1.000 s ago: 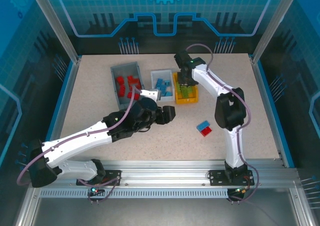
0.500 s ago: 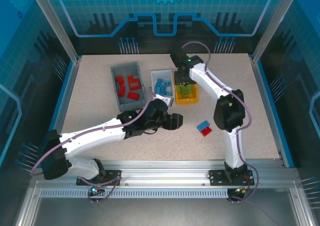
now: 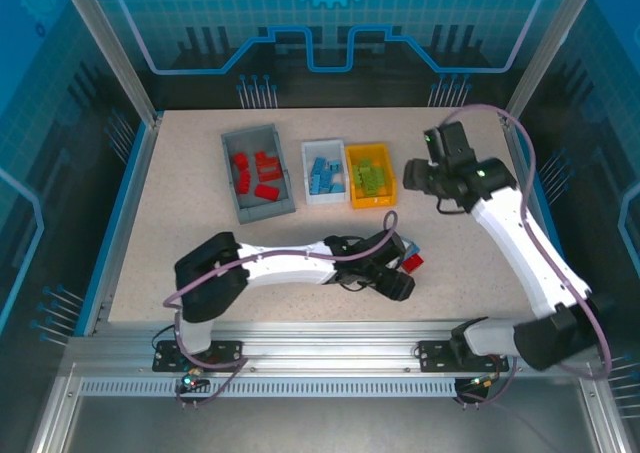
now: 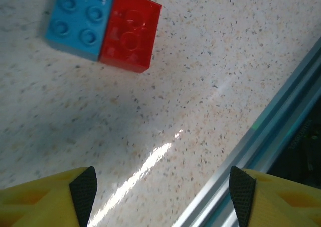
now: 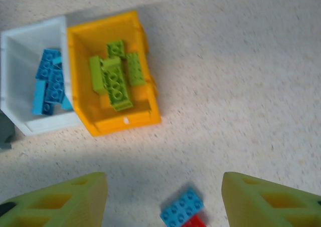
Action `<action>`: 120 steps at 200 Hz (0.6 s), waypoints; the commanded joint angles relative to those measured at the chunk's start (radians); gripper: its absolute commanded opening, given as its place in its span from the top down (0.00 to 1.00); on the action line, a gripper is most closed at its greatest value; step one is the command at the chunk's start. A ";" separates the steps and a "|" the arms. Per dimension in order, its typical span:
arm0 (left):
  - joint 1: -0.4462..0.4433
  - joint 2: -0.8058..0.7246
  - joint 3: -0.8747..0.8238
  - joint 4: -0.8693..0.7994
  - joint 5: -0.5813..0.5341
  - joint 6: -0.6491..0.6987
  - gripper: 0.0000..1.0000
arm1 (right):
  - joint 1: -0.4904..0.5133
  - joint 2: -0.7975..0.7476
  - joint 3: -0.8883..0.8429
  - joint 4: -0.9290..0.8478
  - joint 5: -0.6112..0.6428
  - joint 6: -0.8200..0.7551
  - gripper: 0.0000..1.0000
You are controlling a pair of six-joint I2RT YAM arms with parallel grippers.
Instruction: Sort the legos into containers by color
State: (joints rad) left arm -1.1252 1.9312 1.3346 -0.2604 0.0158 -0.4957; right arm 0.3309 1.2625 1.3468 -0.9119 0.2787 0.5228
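Two loose legos, one blue (image 4: 80, 16) and one red (image 4: 130, 31), lie touching near the front edge of the speckled beige table (image 3: 180, 243), which is enclosed by blue-lit panels. Three containers are lined up toward the back edge: a grey bin (image 3: 229, 178), a white bin (image 5: 50, 124) and a yellow bin (image 5: 125, 122). The left gripper (image 4: 163, 197) is held near the pair, jaws apart and empty. The right gripper (image 5: 163, 187) is likewise spread and empty.

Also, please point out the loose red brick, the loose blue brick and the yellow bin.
loose red brick (image 4: 131, 34): left wrist view, middle of its studded top.
loose blue brick (image 4: 80, 17): left wrist view, middle of its studded top.
yellow bin (image 5: 116, 124): right wrist view, the wall lowest in the picture.
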 commanded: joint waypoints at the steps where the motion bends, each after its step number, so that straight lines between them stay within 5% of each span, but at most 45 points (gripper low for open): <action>1: -0.001 0.066 0.073 -0.038 -0.006 0.054 0.26 | -0.044 -0.130 -0.083 -0.027 -0.085 0.029 0.36; 55: 0.002 0.208 0.183 -0.070 -0.062 0.091 0.25 | -0.108 -0.309 -0.171 -0.118 -0.114 0.034 0.36; 120: 0.016 0.323 0.316 -0.110 -0.130 0.147 0.24 | -0.134 -0.352 -0.178 -0.147 -0.137 0.035 0.36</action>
State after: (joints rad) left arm -1.1225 2.2024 1.5993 -0.3294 -0.0639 -0.3950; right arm 0.2146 0.9245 1.1835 -1.0260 0.1696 0.5495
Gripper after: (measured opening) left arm 0.756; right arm 0.643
